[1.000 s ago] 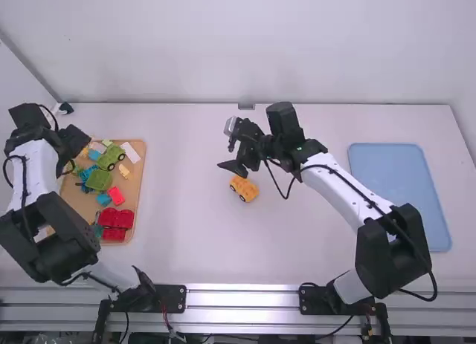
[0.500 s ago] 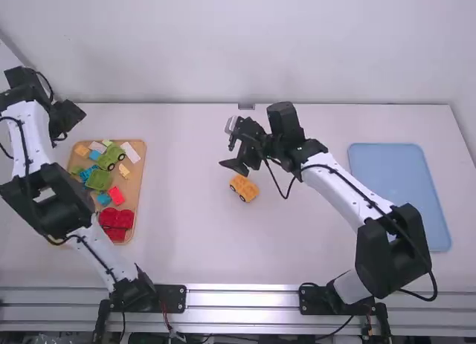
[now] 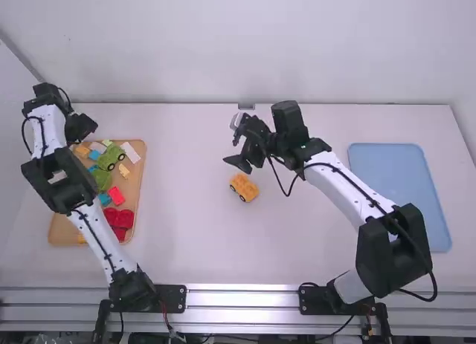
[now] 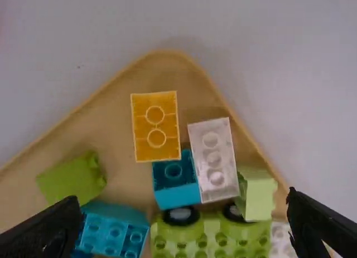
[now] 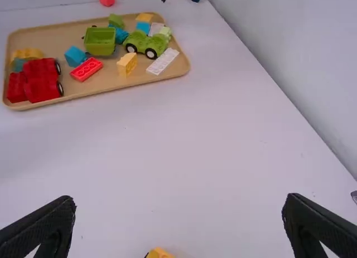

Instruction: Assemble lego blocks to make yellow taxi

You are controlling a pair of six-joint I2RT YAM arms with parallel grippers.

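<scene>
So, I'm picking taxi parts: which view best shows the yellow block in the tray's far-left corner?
Left wrist view: the block shows large, both studs plain. High and right wrist views show it small.

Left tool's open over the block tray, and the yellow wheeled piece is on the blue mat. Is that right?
No, the yellow wheeled piece isn't on the blue mat: the high view shows it on the white table, between the block tray and the mat. The left tool is open over the tray, as you say.
</scene>
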